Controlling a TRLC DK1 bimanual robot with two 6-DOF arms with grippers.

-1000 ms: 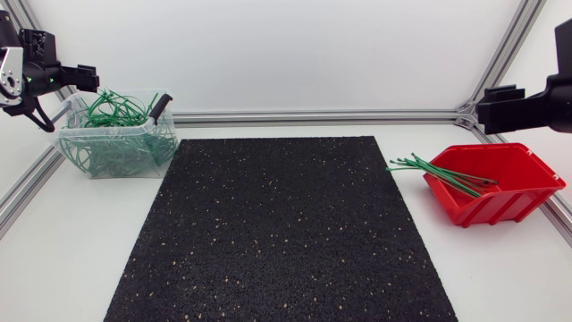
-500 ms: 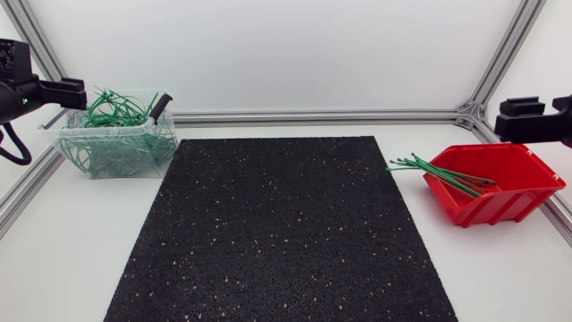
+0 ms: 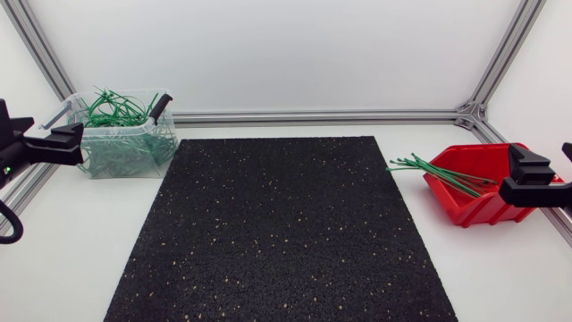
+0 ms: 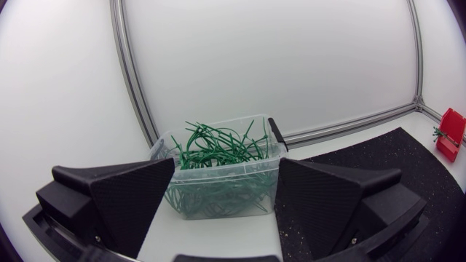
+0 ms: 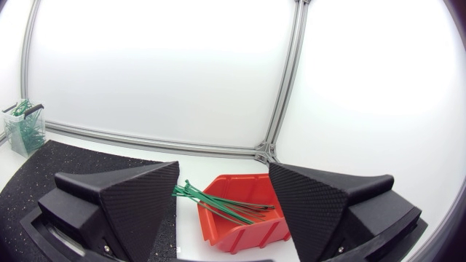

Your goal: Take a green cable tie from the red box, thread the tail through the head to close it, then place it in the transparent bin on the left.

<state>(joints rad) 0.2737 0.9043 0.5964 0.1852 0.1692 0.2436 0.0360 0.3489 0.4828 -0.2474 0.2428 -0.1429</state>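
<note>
Starting at the right matte black gripper (image 5: 223,173), the jaws are seen spread wide and nothing is held. Just ahead, one thin green cable tie (image 5: 218,198) should be singled out from the bundle. It lies in the red plastic box (image 5: 251,222), with ends sticking out over the open front toward the black speckled rubber mat (image 3: 277,233). These free ends are probably grasped most easily. Farther off, the left gripper (image 4: 226,166) is also wide and empty, before the transparent plastic bin (image 4: 218,200) of looped green ties (image 4: 218,142).
</note>
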